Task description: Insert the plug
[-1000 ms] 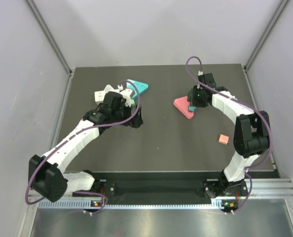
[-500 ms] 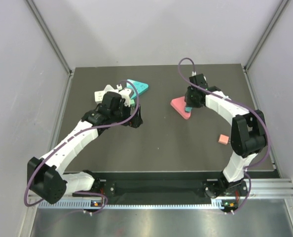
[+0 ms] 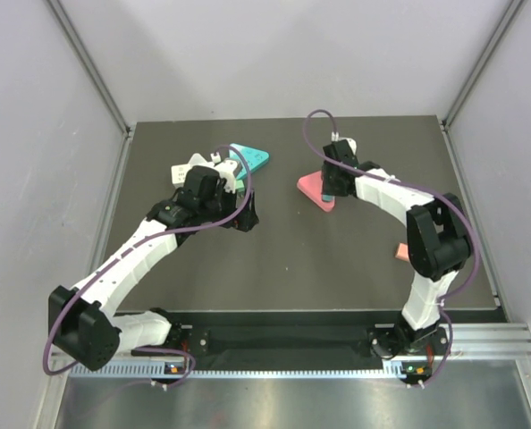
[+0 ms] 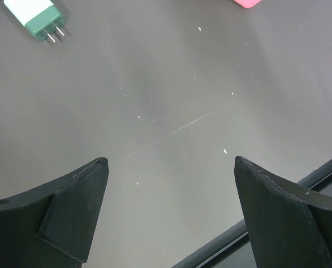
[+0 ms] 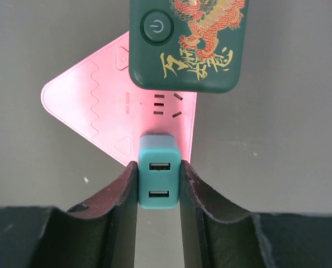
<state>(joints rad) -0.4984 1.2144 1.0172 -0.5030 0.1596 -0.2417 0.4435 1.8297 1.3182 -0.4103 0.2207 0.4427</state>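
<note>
My right gripper is shut on a teal two-port USB charger plug. It holds the plug at the near edge of a pink triangular power strip, just below the strip's socket slots. A dark green block with a dragon print and a power button lies over the strip's far part. In the top view the right gripper is over the pink strip at the table's middle back. My left gripper is open and empty above bare table, also seen in the top view.
A white and green plug lies ahead of the left gripper; it shows green in the top view. A teal triangular strip lies at the back. A small pink block lies at the right. The table's front edge is near.
My right gripper has moved left and a little back with the teal plug, and the pink strip has shifted left with it. The left arm has barely moved.
</note>
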